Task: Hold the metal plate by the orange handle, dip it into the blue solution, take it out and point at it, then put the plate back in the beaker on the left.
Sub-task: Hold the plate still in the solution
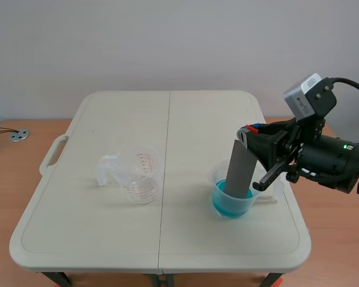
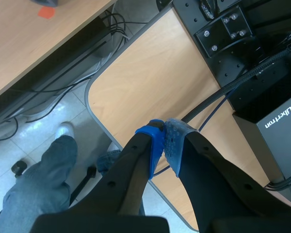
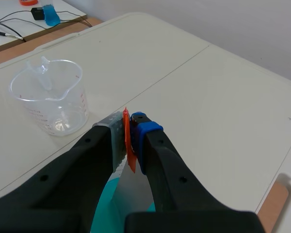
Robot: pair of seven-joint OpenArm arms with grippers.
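The metal plate (image 1: 240,170) leans in the beaker of blue solution (image 1: 232,204), with its bottom end in the liquid. The right pincer (image 3: 131,122) is clamped on its orange handle (image 3: 128,148). The dip looks done. Lifting out, pointing, and the empty beaker (image 1: 142,174) left of the blue one come next. The left pincer (image 2: 165,141) is pressed together, holding nothing. The bench (image 1: 107,233) is cream and the wall (image 1: 167,42) is white.

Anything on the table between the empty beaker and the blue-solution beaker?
Nothing. The scene view shows only bare table and its centre seam between the empty beaker and the blue-solution beaker.
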